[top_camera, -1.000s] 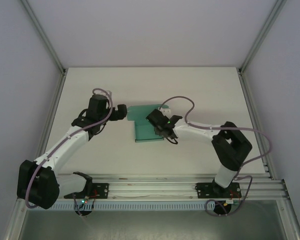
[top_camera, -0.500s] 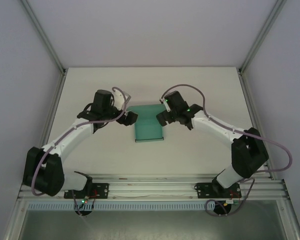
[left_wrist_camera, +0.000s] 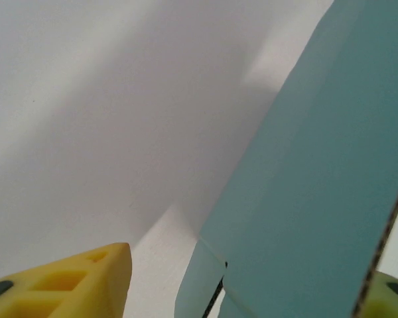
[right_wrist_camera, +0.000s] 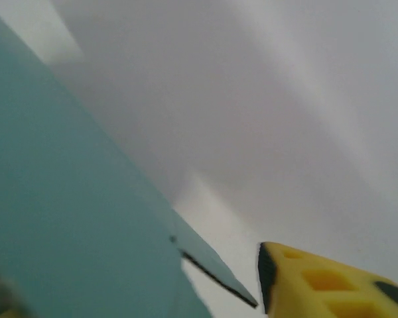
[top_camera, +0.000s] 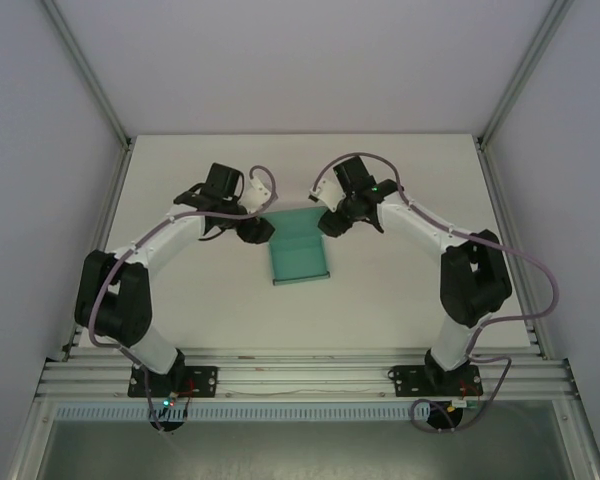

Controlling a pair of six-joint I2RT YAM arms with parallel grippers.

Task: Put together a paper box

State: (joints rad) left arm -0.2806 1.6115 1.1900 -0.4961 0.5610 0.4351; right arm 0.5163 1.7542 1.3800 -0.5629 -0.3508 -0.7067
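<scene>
The paper box (top_camera: 298, 255) is a teal-green card piece lying on the white table (top_camera: 400, 180) between the two arms. My left gripper (top_camera: 256, 229) sits at its far left corner and my right gripper (top_camera: 329, 222) at its far right corner. In the left wrist view a teal panel (left_wrist_camera: 318, 172) stands between my yellow fingers (left_wrist_camera: 86, 281), which are wide apart. In the right wrist view the teal card (right_wrist_camera: 60, 218) with a thin flap (right_wrist_camera: 215, 268) fills the left, and a yellow finger (right_wrist_camera: 331, 285) is apart from it. Both grippers are open.
Aluminium frame rails (top_camera: 300, 375) run along the near edge where the arm bases are bolted. Pale enclosure walls (top_camera: 40, 150) rise on the left, right and back. Bare tabletop lies behind and on both sides of the card.
Both arms have reached farther out, and the grippers have moved from the card's sides to its far corners. The right wrist has swung up from the card's right edge.
</scene>
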